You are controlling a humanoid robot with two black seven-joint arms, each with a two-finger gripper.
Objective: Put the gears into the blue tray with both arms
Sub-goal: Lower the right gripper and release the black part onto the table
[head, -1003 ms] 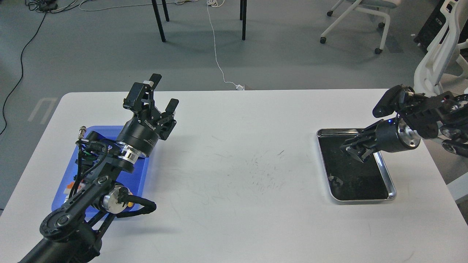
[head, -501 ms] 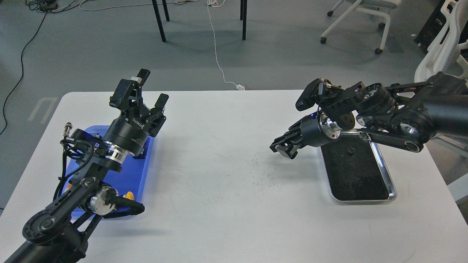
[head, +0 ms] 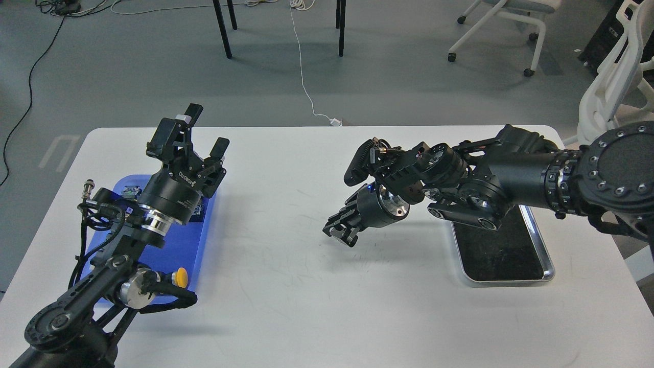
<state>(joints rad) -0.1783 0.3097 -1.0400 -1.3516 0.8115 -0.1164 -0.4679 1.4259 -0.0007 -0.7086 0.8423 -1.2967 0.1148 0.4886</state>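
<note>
Above mid-counter, the right pincer, grip state unclear, points toward the blue tray at the left edge, beneath the released left pincer.

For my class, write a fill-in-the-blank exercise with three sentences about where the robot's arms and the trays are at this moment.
1. The blue tray lies under the robot's ____ arm.
2. The left gripper points up with its fingers ____.
3. The right gripper hangs over the white table, between the blue tray and the ____ tray.

Missing words: left; open; steel
</note>
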